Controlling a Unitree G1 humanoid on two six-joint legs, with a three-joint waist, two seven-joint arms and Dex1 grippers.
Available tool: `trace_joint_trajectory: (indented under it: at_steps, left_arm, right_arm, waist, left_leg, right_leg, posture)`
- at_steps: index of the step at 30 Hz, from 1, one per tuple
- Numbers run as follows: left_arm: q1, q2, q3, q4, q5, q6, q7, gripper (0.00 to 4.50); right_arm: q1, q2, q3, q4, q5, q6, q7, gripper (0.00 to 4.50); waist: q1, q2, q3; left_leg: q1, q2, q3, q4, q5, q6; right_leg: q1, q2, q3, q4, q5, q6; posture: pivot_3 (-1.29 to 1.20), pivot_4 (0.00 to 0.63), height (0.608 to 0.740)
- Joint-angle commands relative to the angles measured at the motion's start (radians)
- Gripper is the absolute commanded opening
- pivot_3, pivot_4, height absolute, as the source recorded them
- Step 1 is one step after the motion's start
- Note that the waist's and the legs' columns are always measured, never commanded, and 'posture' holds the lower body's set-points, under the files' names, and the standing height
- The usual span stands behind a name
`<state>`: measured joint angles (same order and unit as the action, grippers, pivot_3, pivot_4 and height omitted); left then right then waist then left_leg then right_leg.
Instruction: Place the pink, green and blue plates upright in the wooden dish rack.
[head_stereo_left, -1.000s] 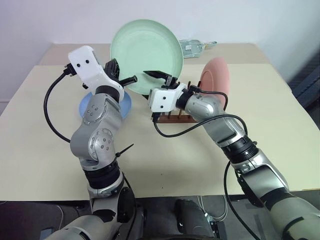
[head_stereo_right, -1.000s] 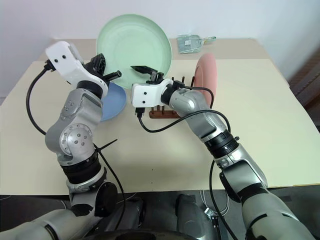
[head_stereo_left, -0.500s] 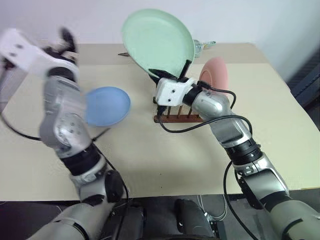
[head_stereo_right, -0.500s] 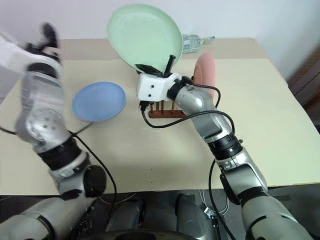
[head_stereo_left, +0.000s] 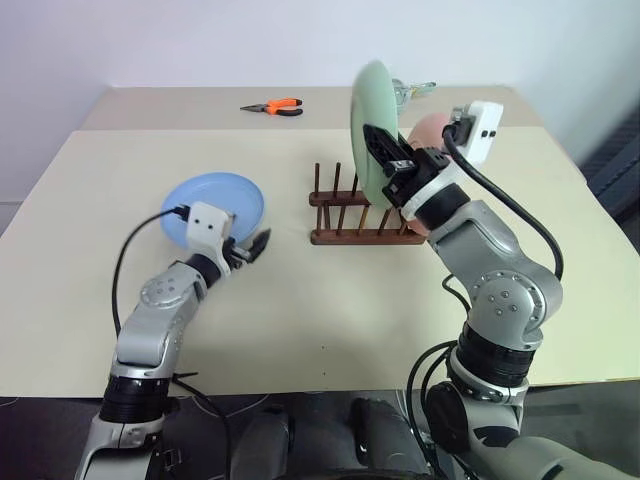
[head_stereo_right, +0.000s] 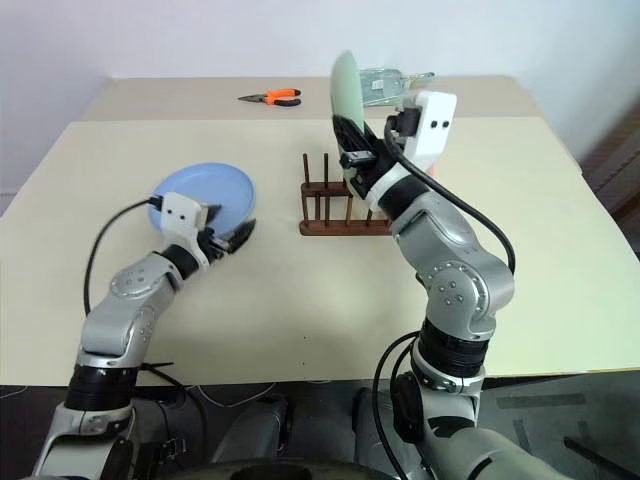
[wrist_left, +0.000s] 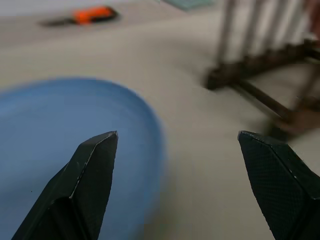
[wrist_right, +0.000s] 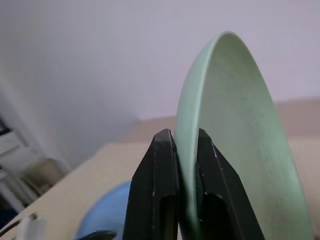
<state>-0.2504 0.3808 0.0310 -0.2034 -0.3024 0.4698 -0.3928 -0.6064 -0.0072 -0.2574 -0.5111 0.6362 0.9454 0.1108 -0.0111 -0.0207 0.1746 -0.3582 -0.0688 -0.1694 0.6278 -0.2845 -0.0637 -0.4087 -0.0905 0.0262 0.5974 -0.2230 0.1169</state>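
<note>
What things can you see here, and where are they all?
Green plate: one, mint green, held on edge above the rack.
Pink plate: one, salmon pink, behind the right arm at the rack's right end.
Blue plate: one, light blue, flat on the table, left of the rack.
Wooden dish rack: one, dark brown, mid-table.
Pliers: one, orange-handled, far side.
Table: one, cream.
Left gripper: black jaws open, beside the blue plate.
Right gripper: black jaws clamped on the green plate.

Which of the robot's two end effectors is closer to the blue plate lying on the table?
Left. The left end effector hovers open just beside the blue plate; the right end effector is off by the wooden rack, clamped on the green plate.
</note>
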Motion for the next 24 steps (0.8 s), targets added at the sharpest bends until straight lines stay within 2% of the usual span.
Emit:
trace_joint_trajectory:
  at_steps: [1, 9, 14, 15, 16, 20, 24]
  left_arm:
    - [-0.022, -0.015, -0.001, -0.065, -0.019, -0.021, -0.019, 3.95]
    - [-0.015, -0.045, -0.020, -0.089, -0.003, -0.003, -0.008, 3.95]
    - [-0.004, -0.054, -0.005, -0.101, -0.018, 0.013, 0.000, 4.02]
    - [-0.002, -0.060, 0.003, -0.103, -0.029, 0.019, 0.003, 4.50]
    - [-0.002, -0.067, 0.011, -0.106, -0.043, 0.026, 0.003, 4.50]
    - [-0.018, -0.098, 0.046, -0.097, -0.036, 0.040, 0.070, 4.50]
    - [-0.052, -0.140, 0.104, -0.073, -0.020, 0.028, 0.174, 4.50]
  right_arm:
    - [-0.023, -0.013, -0.009, -0.035, 0.038, -0.004, -0.037, 0.00]
    - [-0.084, -0.032, -0.070, 0.084, 0.122, 0.012, -0.091, 0.00]
    - [-0.127, -0.094, -0.024, 0.137, 0.067, -0.023, -0.086, 2.03]
    - [-0.134, -0.123, 0.008, 0.143, 0.029, -0.045, -0.072, 2.55]
    - [-0.140, -0.160, 0.056, 0.148, -0.023, -0.079, -0.050, 2.98]
    - [-0.162, -0.297, 0.227, 0.160, -0.217, -0.249, 0.047, 2.98]
    - [-0.186, -0.336, 0.273, 0.177, -0.316, -0.389, 0.088, 2.98]
  waist:
    - [-0.002, 0.001, -0.001]
    - [-0.003, 0.002, -0.002]
    - [-0.003, 0.002, -0.002]
    - [-0.003, 0.003, -0.002]
    - [-0.003, 0.003, -0.002]
    - [-0.005, 0.003, -0.002]
    - [-0.005, 0.002, -0.002]
  left_leg:
    - [0.001, 0.000, 0.000, 0.000, 0.000, 0.000]
    - [0.001, 0.000, 0.001, 0.001, 0.000, 0.000]
    - [0.001, 0.000, 0.001, 0.001, 0.000, 0.000]
    - [0.001, 0.000, 0.001, 0.001, 0.000, 0.000]
    - [0.001, 0.000, 0.001, 0.001, 0.000, 0.000]
    - [0.001, 0.000, 0.001, 0.001, 0.000, 0.000]
    - [0.001, 0.001, 0.001, 0.001, 0.000, 0.000]
  right_leg:
    - [0.001, 0.000, 0.000, 0.000, 0.001, 0.001]
    - [0.002, 0.001, 0.000, 0.000, 0.001, 0.002]
    - [0.002, 0.001, 0.000, -0.001, 0.001, 0.002]
    - [0.002, 0.001, 0.000, -0.001, 0.001, 0.002]
    - [0.002, 0.001, 0.000, -0.001, 0.001, 0.002]
    - [0.002, 0.001, 0.000, -0.001, 0.001, 0.002]
    - [0.002, 0.001, 0.000, -0.001, 0.001, 0.002]
  posture:
    - [0.00, 0.150, 0.740]
    - [0.00, 0.150, 0.740]
    - [0.00, 0.150, 0.740]
    - [0.00, 0.150, 0.740]
    - [0.00, 0.150, 0.740]
    - [0.00, 0.150, 0.740]
    - [0.00, 0.150, 0.740]
